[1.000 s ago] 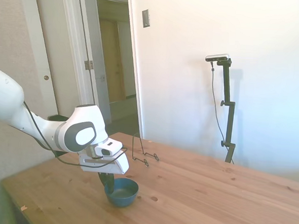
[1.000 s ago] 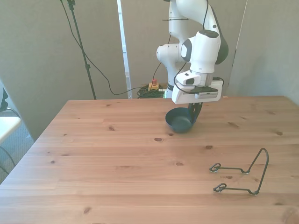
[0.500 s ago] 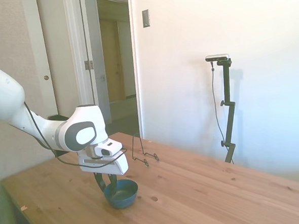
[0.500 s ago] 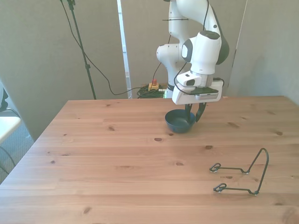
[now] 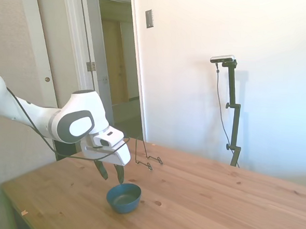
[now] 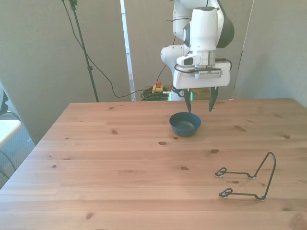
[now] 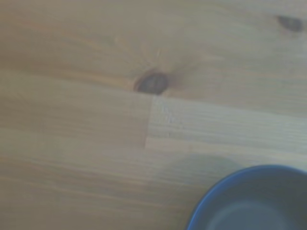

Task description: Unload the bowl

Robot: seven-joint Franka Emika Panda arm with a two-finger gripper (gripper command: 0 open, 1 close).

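A: What is seen of the arm in the side view?

B: The white arm (image 5: 43, 121) is reached in low over the wooden table (image 5: 215, 201), with the wrist bent so that the gripper (image 5: 111, 174) is pointed downward. The two dark fingers are spread wide apart and nothing is held between them. They are hung just above the bowl (image 5: 123, 197), clear of its rim.

A: And where is the bowl placed in that view?

B: It is set upright on the table, directly below the fingertips. The wire rack (image 5: 147, 156) is seen farther back on the table, well apart from the bowl.

A: What is shown in the front view?

B: The arm (image 6: 204, 28) is held nearly vertical above the table's (image 6: 120, 163) far part, and the gripper (image 6: 199, 105) is aimed straight down. The jaws are seen wide open, one finger above the bowl's (image 6: 185, 124) rim and the other beyond its edge toward the front view's right. The bowl is rested on the wood, untouched. The wire rack (image 6: 247, 179) is stood near the front view's lower right, well apart.

A: And the wrist view?

B: Blurred table (image 7: 96, 143) boards with a dark knot (image 7: 151, 83) are shown, and a part of the bowl's (image 7: 249, 203) blue rim is seen at one corner.
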